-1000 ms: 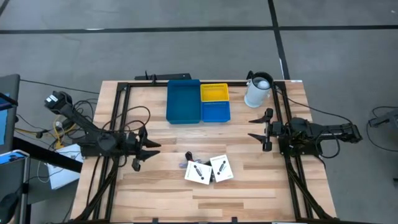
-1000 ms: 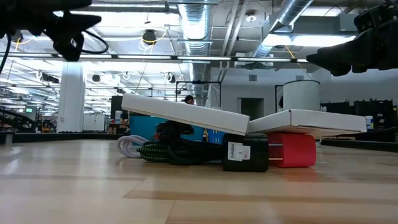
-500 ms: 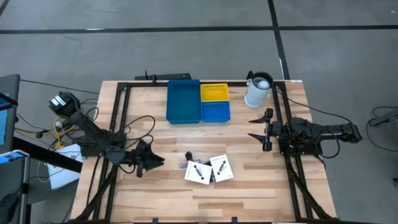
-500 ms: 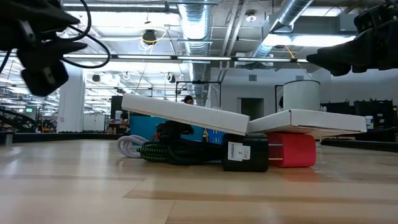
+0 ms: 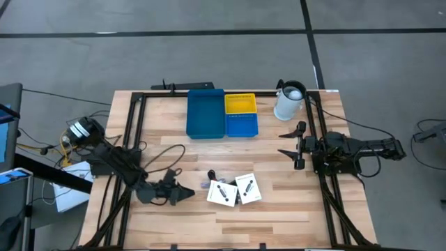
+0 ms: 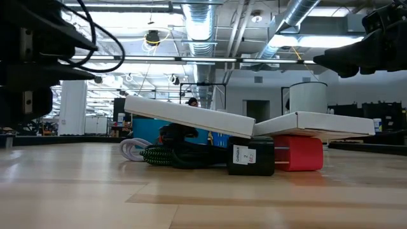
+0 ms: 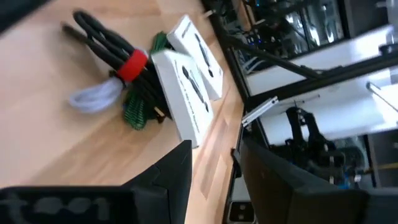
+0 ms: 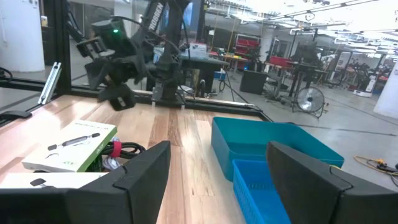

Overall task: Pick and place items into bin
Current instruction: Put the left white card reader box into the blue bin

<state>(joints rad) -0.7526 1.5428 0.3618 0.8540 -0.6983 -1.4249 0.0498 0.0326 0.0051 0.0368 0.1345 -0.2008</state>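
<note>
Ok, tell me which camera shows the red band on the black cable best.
The left wrist view: the red band wraps the black cable in plain sight beside the white cards. The right wrist view shows only a red sliver by a card. The high view shows it too small; the low view hides it.

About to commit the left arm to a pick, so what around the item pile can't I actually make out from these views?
- Cables: in the high view the two white cards cover most of them; their ends stay hidden.
- Black-and-red piece: sits under a card; the high view hides it.
- Left gripper: low view shows only dark arm parts at the frame edge.
- Blue bin: low view blocked by the pile.
</note>
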